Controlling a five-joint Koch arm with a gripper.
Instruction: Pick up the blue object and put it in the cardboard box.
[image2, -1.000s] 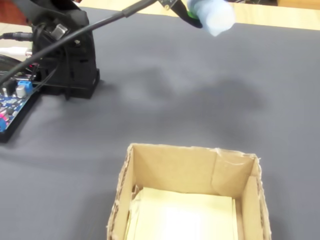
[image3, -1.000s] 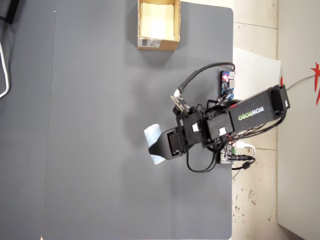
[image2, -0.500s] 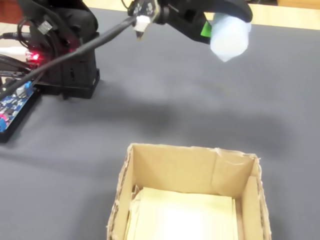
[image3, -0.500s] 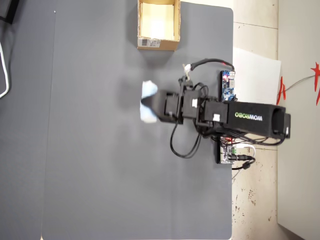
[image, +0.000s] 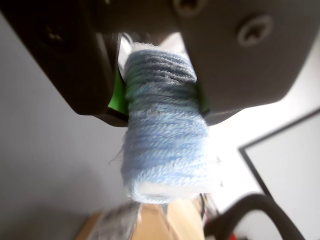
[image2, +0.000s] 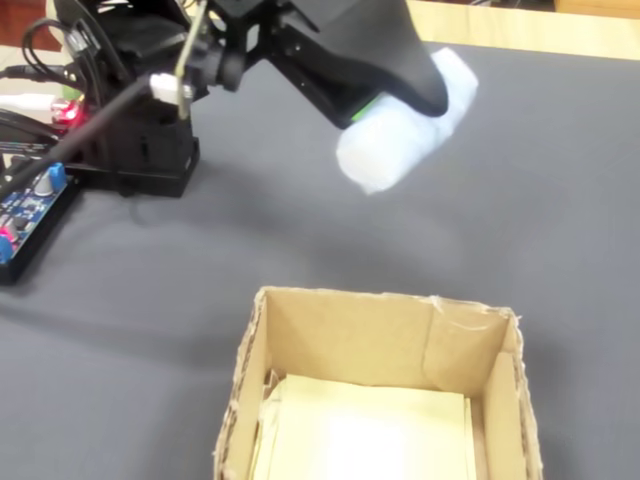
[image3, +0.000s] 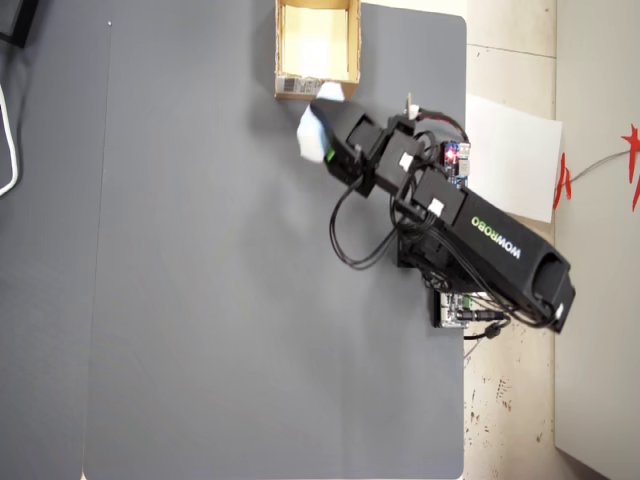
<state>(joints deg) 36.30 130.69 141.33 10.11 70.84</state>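
Between jaws, pinched: blue object (image: 165, 140), pale fuzzy ribbed yarn-like block, airborne near cardboard box (image2: 375, 400).

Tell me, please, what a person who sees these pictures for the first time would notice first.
First comes the pale blue object, clamped in the black gripper and held in the air above the grey table; the wrist view shows its ribbed, yarn-like surface between the jaws. Next is the open cardboard box at the bottom of the fixed view, empty, with a pale inside. From overhead, the object hangs just beside the box's labelled end.
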